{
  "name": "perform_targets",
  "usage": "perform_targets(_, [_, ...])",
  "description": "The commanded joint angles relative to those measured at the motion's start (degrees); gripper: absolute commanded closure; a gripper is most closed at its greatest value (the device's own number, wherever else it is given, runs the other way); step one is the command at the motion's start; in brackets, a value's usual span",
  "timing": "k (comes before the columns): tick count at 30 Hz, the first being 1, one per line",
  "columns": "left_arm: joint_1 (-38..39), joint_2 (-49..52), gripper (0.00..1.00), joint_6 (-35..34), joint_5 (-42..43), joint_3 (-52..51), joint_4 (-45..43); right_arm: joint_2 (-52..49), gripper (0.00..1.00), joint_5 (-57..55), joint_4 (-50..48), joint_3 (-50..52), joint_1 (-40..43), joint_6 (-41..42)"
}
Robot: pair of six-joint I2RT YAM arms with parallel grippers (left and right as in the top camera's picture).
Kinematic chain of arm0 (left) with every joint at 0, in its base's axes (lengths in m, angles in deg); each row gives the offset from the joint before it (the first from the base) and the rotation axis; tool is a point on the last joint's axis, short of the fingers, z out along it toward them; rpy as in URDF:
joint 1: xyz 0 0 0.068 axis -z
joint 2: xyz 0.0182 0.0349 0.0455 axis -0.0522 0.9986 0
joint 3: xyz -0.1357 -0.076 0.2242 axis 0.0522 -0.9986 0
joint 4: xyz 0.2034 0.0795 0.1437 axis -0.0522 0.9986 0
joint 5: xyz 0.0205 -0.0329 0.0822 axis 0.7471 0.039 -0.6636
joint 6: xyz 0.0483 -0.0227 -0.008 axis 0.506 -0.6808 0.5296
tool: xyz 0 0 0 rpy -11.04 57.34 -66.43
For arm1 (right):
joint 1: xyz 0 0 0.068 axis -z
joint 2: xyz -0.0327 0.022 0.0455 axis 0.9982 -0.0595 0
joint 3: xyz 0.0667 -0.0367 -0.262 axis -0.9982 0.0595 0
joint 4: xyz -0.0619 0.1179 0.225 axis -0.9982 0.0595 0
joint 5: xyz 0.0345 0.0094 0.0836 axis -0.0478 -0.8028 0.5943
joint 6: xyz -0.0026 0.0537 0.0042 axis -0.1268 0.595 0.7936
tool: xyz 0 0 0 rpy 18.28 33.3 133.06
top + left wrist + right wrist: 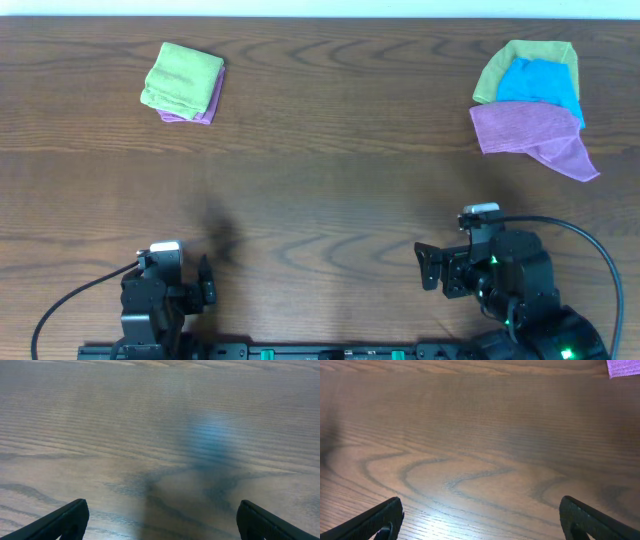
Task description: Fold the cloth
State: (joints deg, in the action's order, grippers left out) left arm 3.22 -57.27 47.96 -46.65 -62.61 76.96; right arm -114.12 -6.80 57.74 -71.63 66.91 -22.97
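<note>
Nearest, the left gripper (206, 281) and right gripper (429, 268) both hang wide open over the table (320, 200), gripping nothing. Well ahead of the left gripper — a touch to its left — the cloth (183, 75) lies as a compact square on a purple cloth (203, 108), so the left arm is nearer.

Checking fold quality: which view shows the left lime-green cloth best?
Overhead. The lime-green cloth is fully visible, folded atop a purple cloth. Left wrist shows only table; right wrist shows table and a corner of a second purple cloth, not the green one.
</note>
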Motion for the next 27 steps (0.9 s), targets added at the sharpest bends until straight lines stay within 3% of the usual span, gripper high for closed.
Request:
perform_targets(1, [0.33, -0.59, 0.05, 0.79, -0.17, -0.28, 0.20, 0.20, 0.01, -0.68, 0.04, 0.07, 0.63, 0.72])
perform_targets(10, [0.33, -0.59, 0.05, 0.81, -0.17, -0.28, 0.20, 3.45, 0.01, -9.20, -1.79, 2.27, 1.36, -2.84])
perform_targets(20, [0.33, -0.59, 0.05, 0.79, -0.20, -0.28, 0.20, 20.02, 0.01, -7.78, -5.62, 15.43, 9.05, -13.62])
perform_targets(27, [0.33, -0.59, 0.05, 0.81, -0.17, -0.28, 0.20, 24.79, 0.01, -3.54, -5.92, 19.04, 14.36, -21.05])
